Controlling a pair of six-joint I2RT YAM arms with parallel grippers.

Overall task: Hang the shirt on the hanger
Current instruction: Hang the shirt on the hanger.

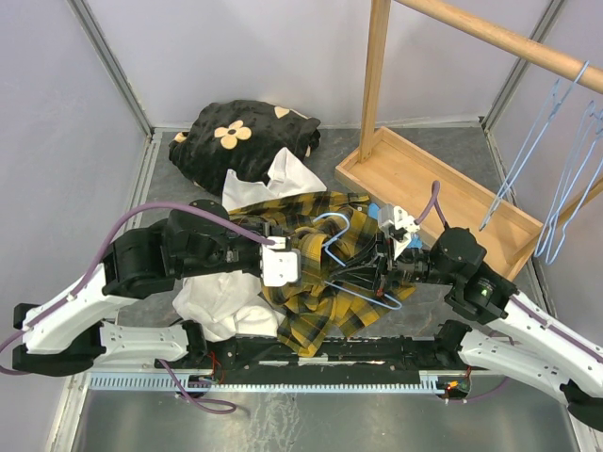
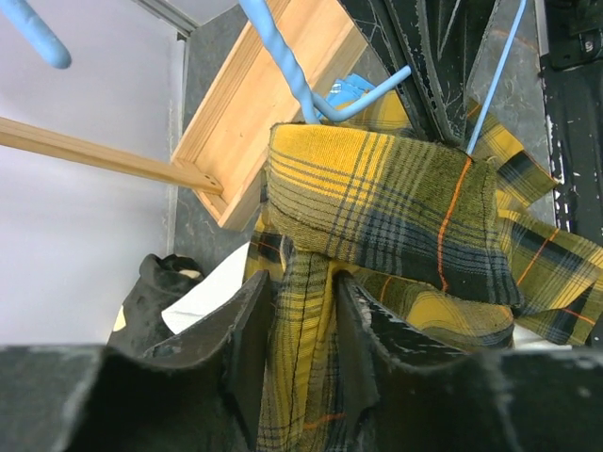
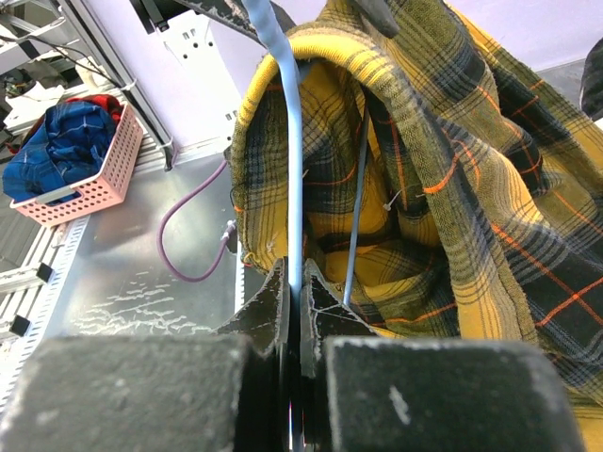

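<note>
Yellow-and-black plaid flannel shirt (image 1: 311, 287) is bunched at the centre of the grey table (image 1: 179, 155), between the two arms, part draped over a plain white garment (image 1: 221, 306).

Thin pale-blue wire hanger (image 1: 328, 217) lies across the top of the shirt. Its hook loop is toward the left arm and its lower corner is near the right arm.

Left gripper (image 2: 303, 348): black fingers (image 2: 247, 330) are part-way apart and straddle a vertical fold of plaid. The cloth fills the gap and touches both inner faces. Can't tell how firm the clamp is. In the left wrist view the shirt (image 2: 377, 207) is folded over just ahead of the tips, with the hanger's twisted neck (image 2: 283, 66) above it.

Right gripper (image 3: 294, 325): fingers are pressed together, pinching the hanger wire (image 3: 292, 169). The wire runs straight up from the tips in front of the shirt's opening and its yellow rim. A second wire leg shows inside the fabric.

Around it:
- A black cloth with cream flowers (image 1: 245, 137) is heaped at the back left.
- A wooden tray base (image 1: 433, 188) with an upright post is at the back right.
- A thick wooden rail (image 1: 509, 42) carries spare blue hangers (image 1: 535, 146).
- A pink perforated basket (image 3: 71, 165) of blue cloth sits off the table, seen from the right wrist.
</note>
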